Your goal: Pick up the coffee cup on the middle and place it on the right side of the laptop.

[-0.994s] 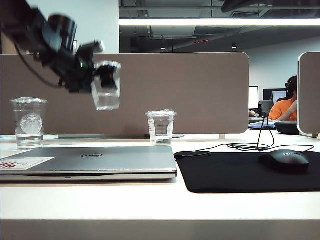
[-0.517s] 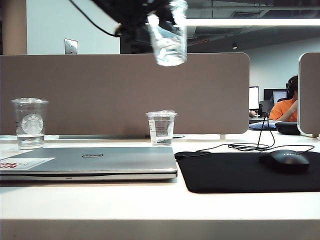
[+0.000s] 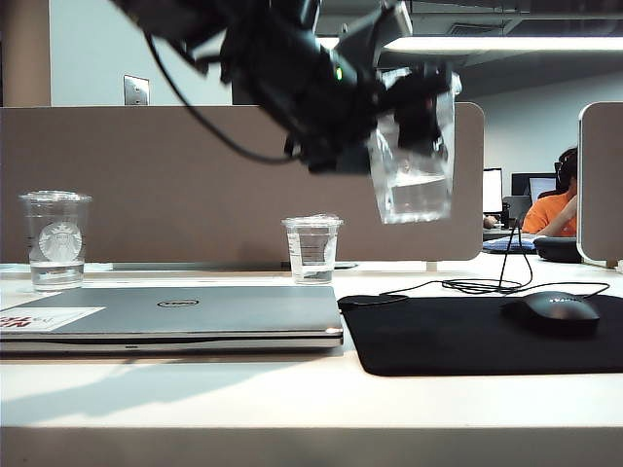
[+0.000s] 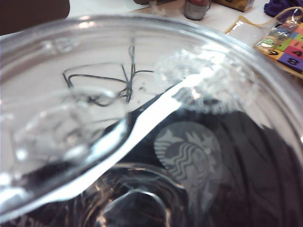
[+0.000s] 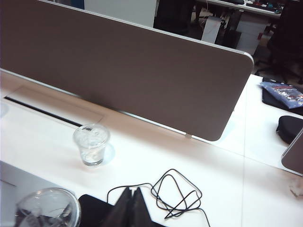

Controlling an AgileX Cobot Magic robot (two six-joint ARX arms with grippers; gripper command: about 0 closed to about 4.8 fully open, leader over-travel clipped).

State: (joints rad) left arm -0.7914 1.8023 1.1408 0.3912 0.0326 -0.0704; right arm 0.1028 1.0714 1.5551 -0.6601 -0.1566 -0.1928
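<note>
My left hand (image 3: 414, 112) is clamped on the coffee cup (image 3: 414, 161), carrying it high in the air. Below it lies the black mouse mat (image 3: 467, 336); the laptop (image 3: 175, 316) sits lower, off to one side. Thin clear plastic, a little water inside: light, slick, easily crushed, so I'd grip the upper wall gently. My right hand (image 5: 131, 208) is pinched together, empty, above the desk (image 5: 142, 156), a small cup (image 5: 91, 144) beyond it.

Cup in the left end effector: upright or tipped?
Slightly tipped. The coffee cup hangs in the left end effector above the mouse pad, its sides leaning off vertical, a little water at its base.
</note>
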